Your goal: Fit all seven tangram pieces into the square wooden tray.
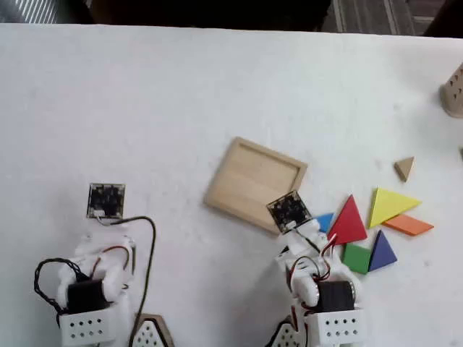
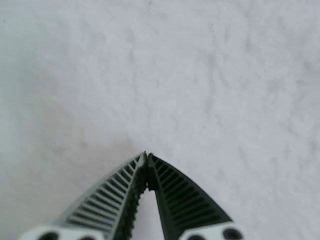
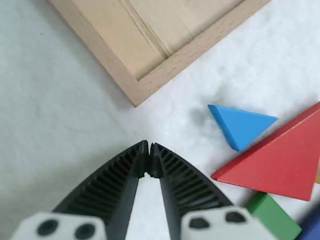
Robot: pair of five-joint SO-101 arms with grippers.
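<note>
Honestly, nothing's placed yet. Nearest, the left gripper sits over bare surface, fingers pressed together on nothing. The right gripper is closed and empty too, by the tray at its near edge. All seven pieces lie loose right of the tray: green square, dark blue triangle, red triangle, light blue triangle, orange parallelogram, yellow triangle, and farthest, a plain wooden triangle. From above, the right arm covers part of the light blue one.

White table under soft, even light.
The faintly textured table spans the high view; beyond its far edge lies a dark strip of room, and a tan perforated object stands at its right edge.
</note>
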